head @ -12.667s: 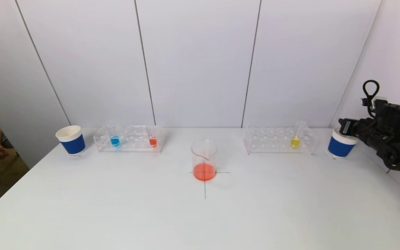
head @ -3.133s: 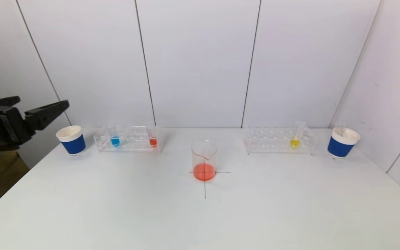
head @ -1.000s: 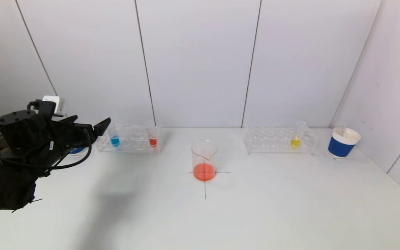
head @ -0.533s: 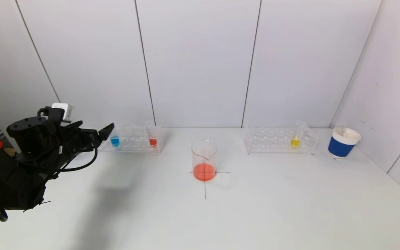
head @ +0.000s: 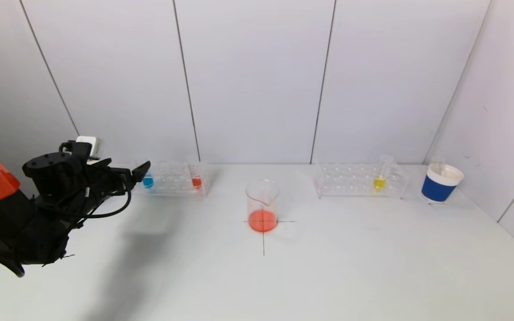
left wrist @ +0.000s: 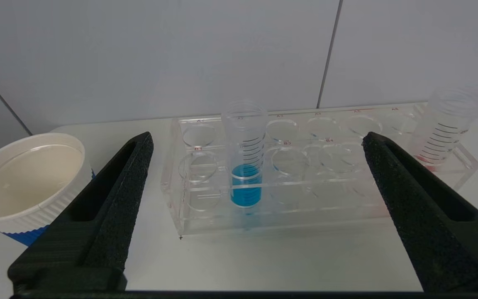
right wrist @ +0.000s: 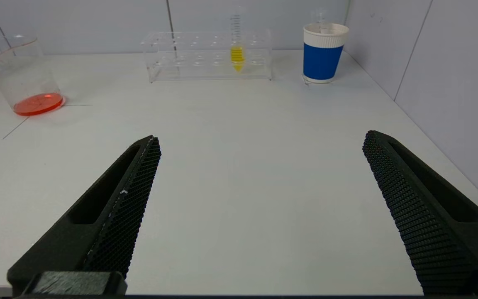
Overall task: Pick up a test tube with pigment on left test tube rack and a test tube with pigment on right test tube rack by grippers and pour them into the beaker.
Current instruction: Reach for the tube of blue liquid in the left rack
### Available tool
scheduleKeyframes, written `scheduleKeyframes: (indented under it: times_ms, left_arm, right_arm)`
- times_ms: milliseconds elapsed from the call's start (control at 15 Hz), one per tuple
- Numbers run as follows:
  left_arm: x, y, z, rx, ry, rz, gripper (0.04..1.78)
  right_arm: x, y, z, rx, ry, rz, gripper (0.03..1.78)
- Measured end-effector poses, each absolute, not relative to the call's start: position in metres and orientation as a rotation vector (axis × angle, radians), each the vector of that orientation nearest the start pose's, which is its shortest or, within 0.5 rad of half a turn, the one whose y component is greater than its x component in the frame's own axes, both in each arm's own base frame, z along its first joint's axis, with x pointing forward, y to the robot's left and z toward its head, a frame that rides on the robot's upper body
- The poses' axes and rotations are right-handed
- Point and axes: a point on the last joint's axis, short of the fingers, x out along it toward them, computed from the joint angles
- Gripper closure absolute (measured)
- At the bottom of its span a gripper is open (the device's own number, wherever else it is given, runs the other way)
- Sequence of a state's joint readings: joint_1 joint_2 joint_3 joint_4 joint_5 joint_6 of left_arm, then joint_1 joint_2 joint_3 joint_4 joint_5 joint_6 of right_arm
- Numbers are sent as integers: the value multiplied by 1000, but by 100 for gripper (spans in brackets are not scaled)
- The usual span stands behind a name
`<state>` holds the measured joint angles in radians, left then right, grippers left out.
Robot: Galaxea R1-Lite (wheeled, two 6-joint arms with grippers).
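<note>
Left wrist view: blue tube (left wrist: pixel 245 166) between open left gripper (left wrist: pixel 255 141) jaws.

White desk (head: pixel 337 267) seen from above and in front, backed by pale wall panels. A thin black cross (head: pixel 263 236) is drawn at its centre; on the crossing stands a clear glass beaker (head: pixel 262 206) with a shallow layer of orange liquid. Along the far edge, left side: a clear left test tube rack (head: pixel 172 179) resting on the desk. Just beyond the rack's outer end, in the left wrist view, stands a left paper cup (left wrist: pixel 27 182), white inside with a blue band. Far edge, right side: a clear right test tube rack (head: pixel 358 180), and beside its outer end a right paper cup (head: pixel 440 183), blue with a white rim.
</note>
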<state>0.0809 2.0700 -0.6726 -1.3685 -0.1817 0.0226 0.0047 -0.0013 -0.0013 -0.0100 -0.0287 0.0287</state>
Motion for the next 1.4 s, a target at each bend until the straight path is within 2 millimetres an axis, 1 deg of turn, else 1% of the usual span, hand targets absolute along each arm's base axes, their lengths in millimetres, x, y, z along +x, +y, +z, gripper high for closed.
scheduleKeyframes:
  times_ms: [600, 1400]
  left_arm:
    - [356, 23, 98, 21, 27, -106, 6]
    - [374, 25, 93, 29, 11, -98, 6]
  right_arm:
    - [-23, -1, 77, 29, -13, -24, 4]
    - [-23, -1, 77, 29, -13, -23, 4]
